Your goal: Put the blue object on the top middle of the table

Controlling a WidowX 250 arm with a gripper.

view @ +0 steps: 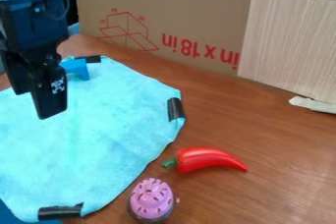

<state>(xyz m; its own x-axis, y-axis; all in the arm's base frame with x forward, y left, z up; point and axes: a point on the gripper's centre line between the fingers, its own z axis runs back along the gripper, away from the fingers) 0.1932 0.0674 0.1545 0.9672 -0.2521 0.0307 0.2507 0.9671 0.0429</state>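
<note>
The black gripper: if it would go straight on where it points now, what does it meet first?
Pointing down, the gripper would probably meet the light blue cloth first; its height and exact landing spot are unclear.

Red upside-down print (200,51), "in x 18in", on the brown cardboard (177,7).

This looks like a lab: robot arm (36,26), taped-down cloth (98,134), cardboard backdrop (190,7).
</note>
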